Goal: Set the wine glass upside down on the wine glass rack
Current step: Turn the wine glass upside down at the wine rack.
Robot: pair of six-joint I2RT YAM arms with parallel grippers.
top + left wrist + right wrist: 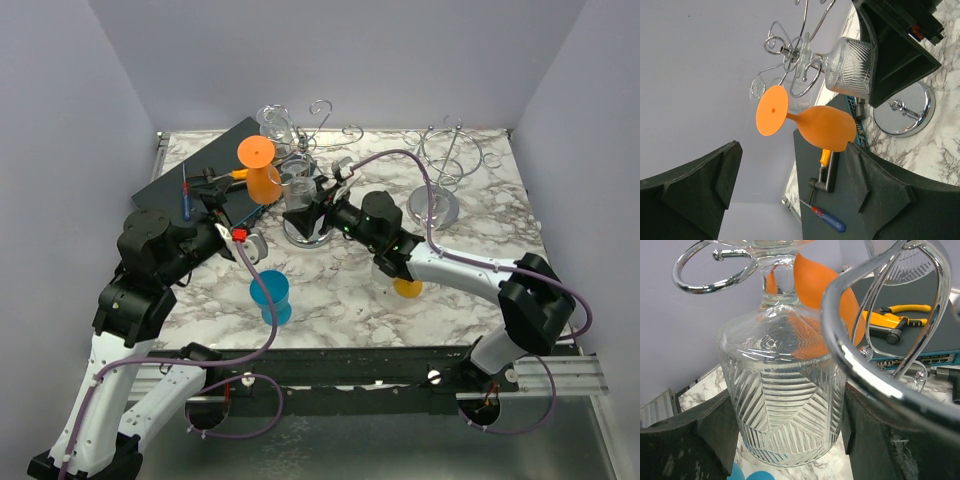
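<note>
clear wine glass [785,405]: upside down, centre of top view, stem up at a loop of the rack [790,50]
right gripper [305,215]: fingers clamped on its bowl
left gripper [248,240]: fingers spread wide, empty, left of centre
orange glass [825,127]: inverted, beside clear one

- Top view: fixed high at the near edge, looking down across the whole table [450,280]; distant.
- Left wrist view: rolled sideways, mid-range, facing the rack [790,50], with the orange glass [827,129] at centre.
- Right wrist view: very close, the clear glass [785,405] filling centre frame.
- Shared by all three: rack and both glasses.
</note>
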